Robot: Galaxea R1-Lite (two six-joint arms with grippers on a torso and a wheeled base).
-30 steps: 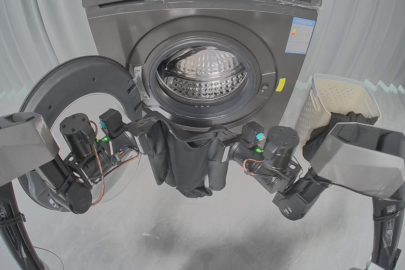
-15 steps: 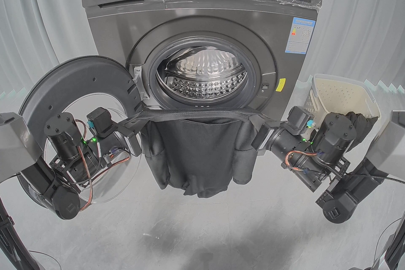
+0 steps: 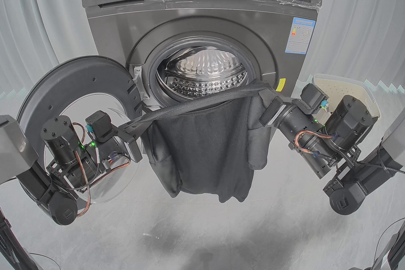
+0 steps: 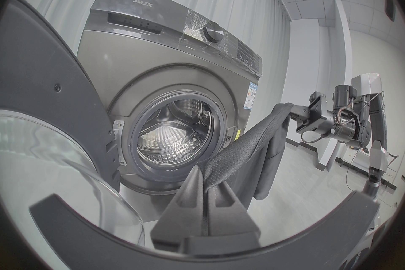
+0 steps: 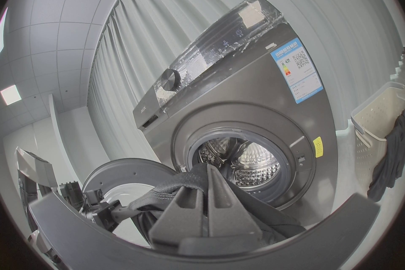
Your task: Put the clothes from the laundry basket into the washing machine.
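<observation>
My left gripper (image 3: 131, 128) is pressed together on one end of a black garment (image 3: 206, 144). It pinches the bunched top edge low down, just in front of the inner side of the open door (image 3: 71, 81). My right gripper (image 3: 266, 94) is clamped the same way on the other end of that edge. It sits higher, at the right rim of the round opening.

Between my two grippers the edge runs as a taut, slanting band, rising from my left to my right and crossing the lower part of the opening. The rest of the garment hangs as a loose sheet before the lower front of the washing machine (image 3: 122, 36), outside it. Behind the band the shiny perforated drum (image 3: 202, 72) is in sight.

The cream laundry basket (image 3: 337, 91) stands to the right of the machine, behind my right arm. Another dark piece of clothing (image 5: 390, 165) is draped over the basket's rim.
</observation>
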